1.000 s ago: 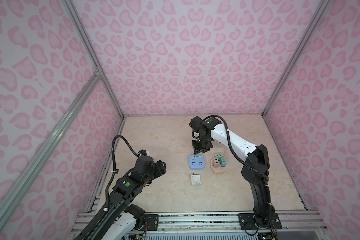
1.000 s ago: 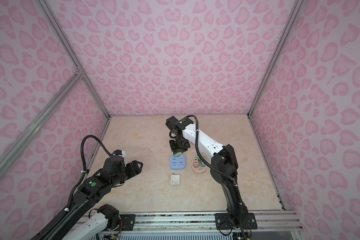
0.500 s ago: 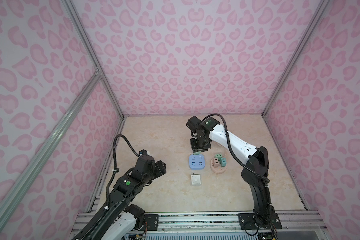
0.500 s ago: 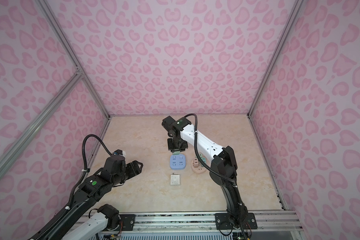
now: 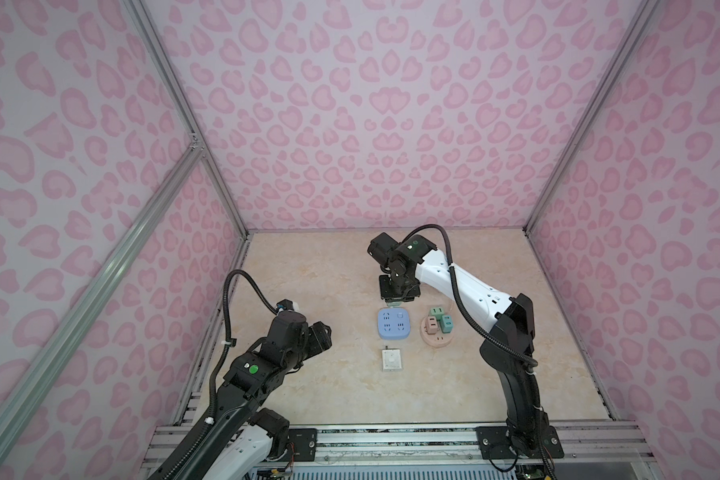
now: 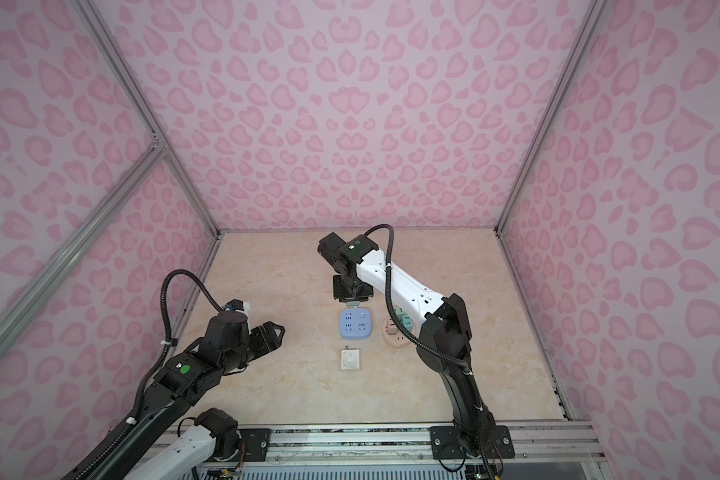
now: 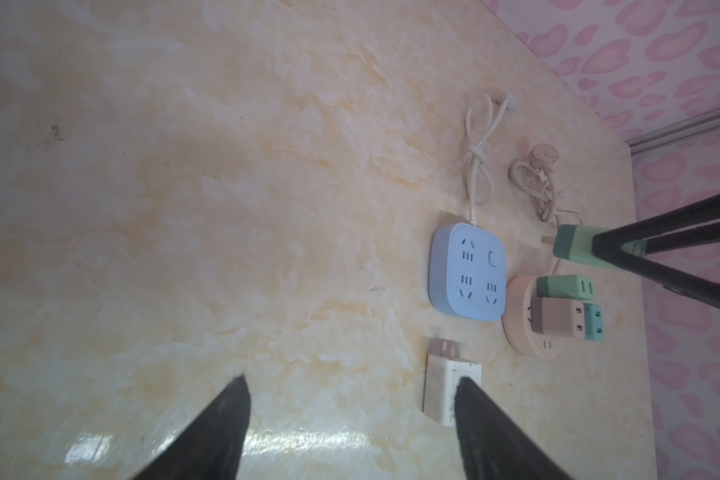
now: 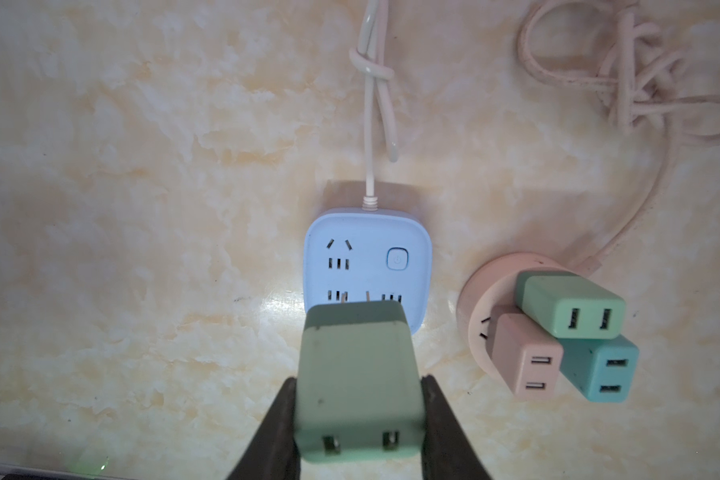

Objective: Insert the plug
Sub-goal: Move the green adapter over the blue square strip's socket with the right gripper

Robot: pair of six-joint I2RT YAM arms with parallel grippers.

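Two black fingers (image 8: 273, 419) of the right gripper (image 8: 358, 386) are clamped on the side faces of the green plug (image 8: 356, 361). The plug's long axis runs straight out from the jaws, away from the wrist camera. Its two-slot face is turned back toward the camera, and its metal prongs (image 8: 342, 297) point ahead at the blue power strip (image 8: 366, 257). They line up over the strip's nearer row of sockets. In the left wrist view the plug (image 7: 574, 243) hangs clear of the strip.

In both top views this gripper (image 5: 399, 296) sits near the centre of the frame, just above the strip (image 5: 394, 326), and hides the plug. The strip's white cord (image 8: 368, 124) leads away, knotted.

Just right of the strip is a pink round socket (image 5: 437, 341) with three adapters (image 8: 572, 305) plugged into it. A white charger (image 5: 392, 360) lies flat on the table (image 5: 308, 270) just below the strip.

The left gripper (image 5: 323, 334) hovers at lower left, well apart from the sockets. Its fingers are spread wide and hold nothing.
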